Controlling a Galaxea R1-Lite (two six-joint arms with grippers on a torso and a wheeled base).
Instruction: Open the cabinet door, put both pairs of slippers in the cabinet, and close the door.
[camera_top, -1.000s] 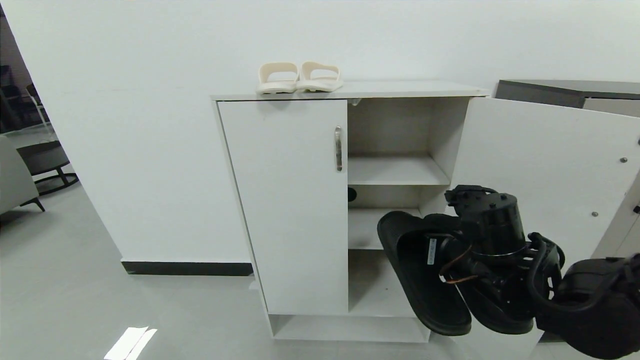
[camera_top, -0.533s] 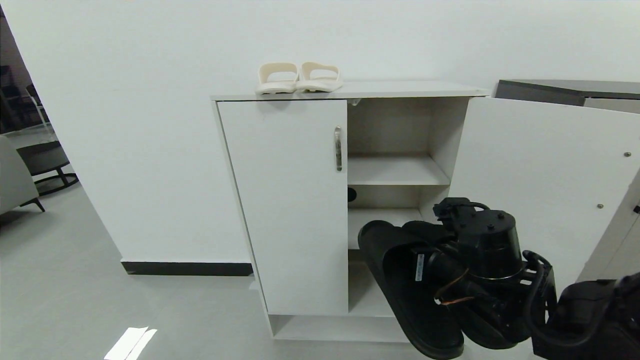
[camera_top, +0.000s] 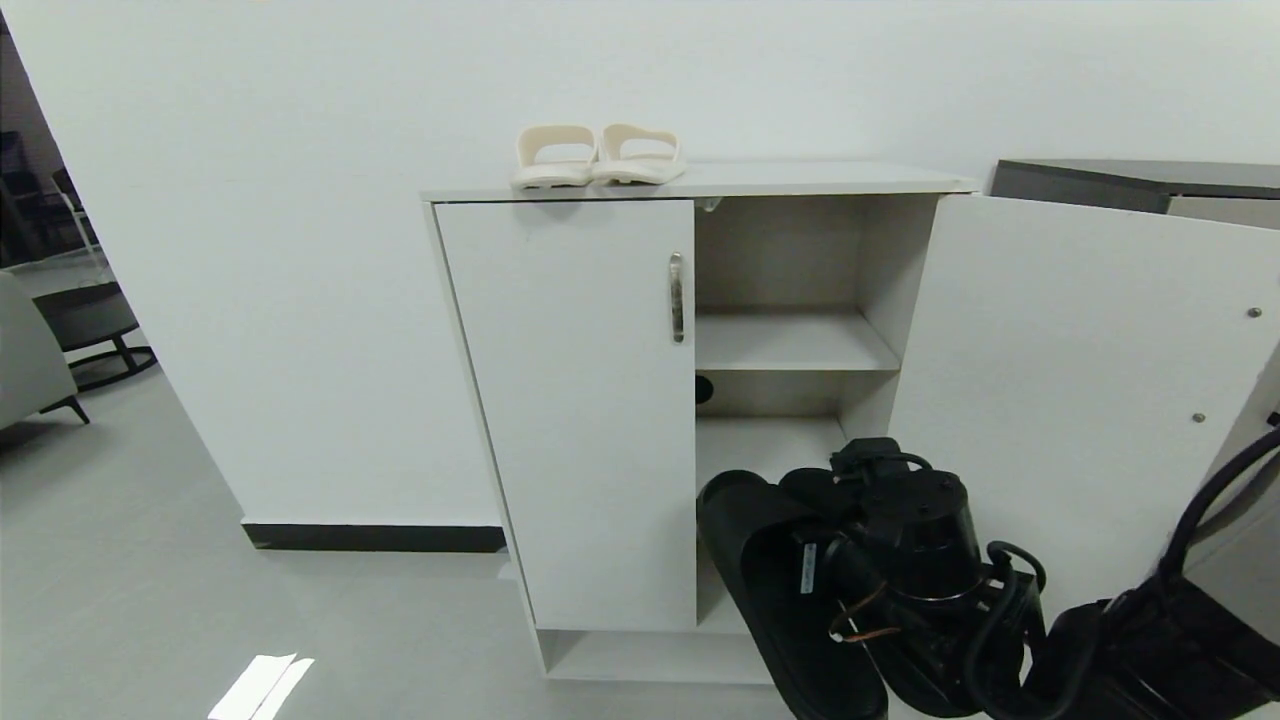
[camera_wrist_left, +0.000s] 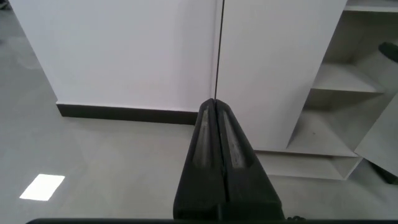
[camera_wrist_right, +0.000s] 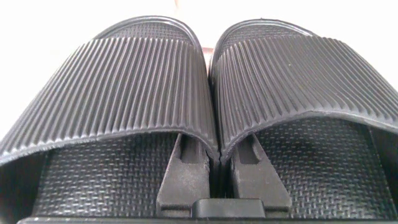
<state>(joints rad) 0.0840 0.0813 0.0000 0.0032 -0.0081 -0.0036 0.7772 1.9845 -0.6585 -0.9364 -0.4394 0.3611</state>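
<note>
Head view: right gripper (camera_wrist_right: 221, 173) clamps black slippers (camera_top: 757, 545); white label (camera_top: 805, 568) illegible

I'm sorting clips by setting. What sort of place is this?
Probably an office lounge or similar indoor room: a white shoe cabinet against a bare wall, a polished grey floor, and a grey armchair with a low round table at the left.

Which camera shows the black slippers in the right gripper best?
The right wrist view: both black slippers sit side by side, the right gripper clamping their inner strap edges. The head view shows them hanging before the open cabinet, partly behind the arm. The left wrist view catches at most a dark sliver.
</note>
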